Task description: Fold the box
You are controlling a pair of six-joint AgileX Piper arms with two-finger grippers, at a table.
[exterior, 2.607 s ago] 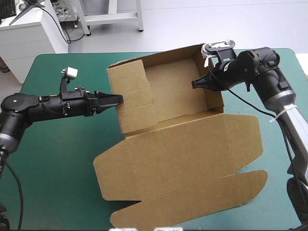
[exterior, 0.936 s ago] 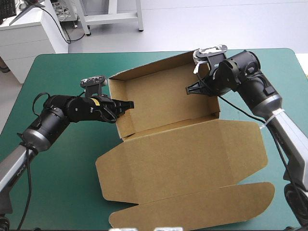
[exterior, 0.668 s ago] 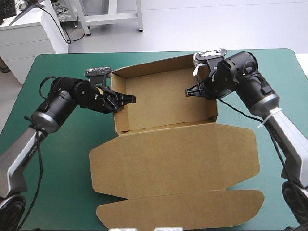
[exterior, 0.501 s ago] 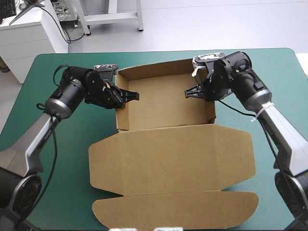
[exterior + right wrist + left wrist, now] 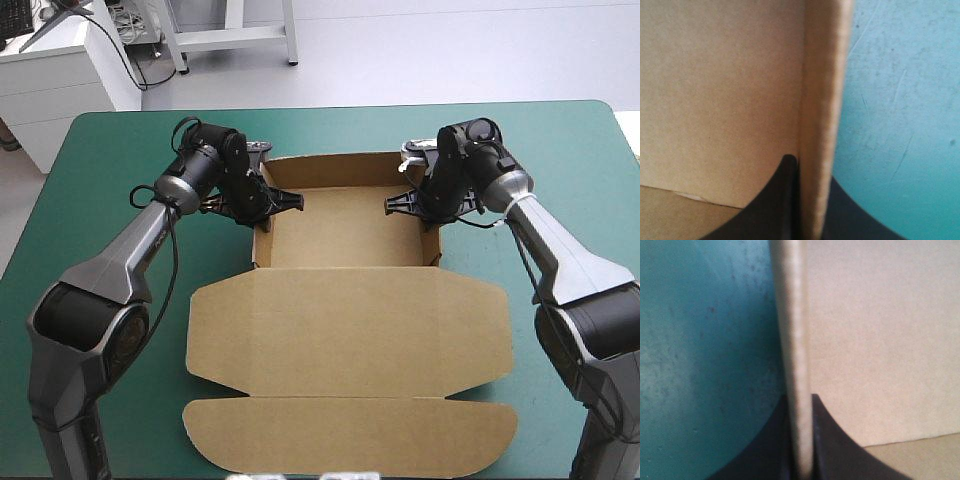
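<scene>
Squarely set: tray walls up, lid flat

The box [image 5: 345, 225] is seen as a brown open tray at the far middle of the teal-green cover [image 5: 100, 230], with its four walls raised and its floor bare. Its lid [image 5: 350, 325] is laid flat on the cover toward the near edge. It is joined to the tray's near wall along a crease, and its outer corners are cut at a slant. A long flap [image 5: 350, 437] with rounded ends is spread flat beyond the lid, close to the near edge.

The left wall [image 5: 260, 240] is pinched by the left gripper [image 5: 290, 201], which is brought in from the left. In the left wrist view the wall is shown edge-on and upright between its black fingers [image 5: 832, 445], with the tray on one side and the cover on the other. The right wall [image 5: 437, 240] is pinched likewise by the right gripper [image 5: 395, 204]. One finger [image 5: 780, 200] is pressed to the inner face, and the other is set against the outer face over the cover.
</scene>
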